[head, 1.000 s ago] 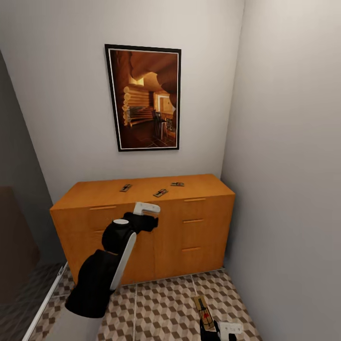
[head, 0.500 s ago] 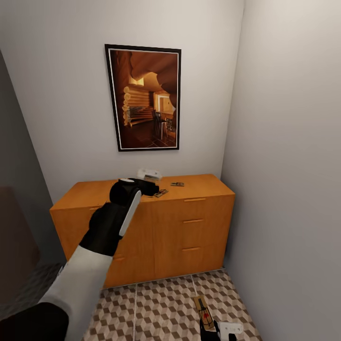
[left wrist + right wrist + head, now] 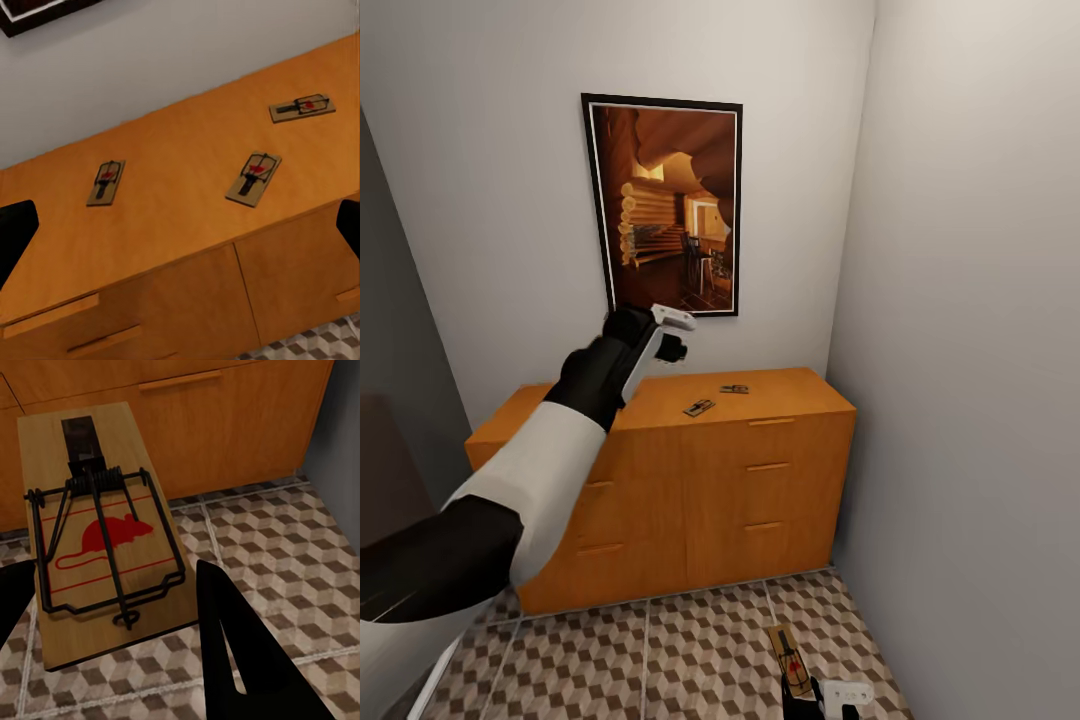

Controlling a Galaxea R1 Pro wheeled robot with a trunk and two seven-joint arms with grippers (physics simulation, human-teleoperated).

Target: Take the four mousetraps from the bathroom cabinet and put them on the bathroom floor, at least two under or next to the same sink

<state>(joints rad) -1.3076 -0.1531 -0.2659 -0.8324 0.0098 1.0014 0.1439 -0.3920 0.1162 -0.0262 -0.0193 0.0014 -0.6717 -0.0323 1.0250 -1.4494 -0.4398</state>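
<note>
Overhead, the left gripper (image 3: 672,335) hangs spread apart above the low orange-brown wooden cabinet (image 3: 740,470), apparently lining up on three small flat wooden mousetraps (image 3: 253,178) there. Low down, the right gripper (image 3: 815,697) clamps a fourth brown mousetrap (image 3: 101,540) over the cube-patterned tile floor (image 3: 690,640), presumably for carrying.

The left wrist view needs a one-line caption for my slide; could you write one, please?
Three mousetraps lie apart on the flat top of the orange-brown cabinet, seen from above by the left arm's camera.
</note>
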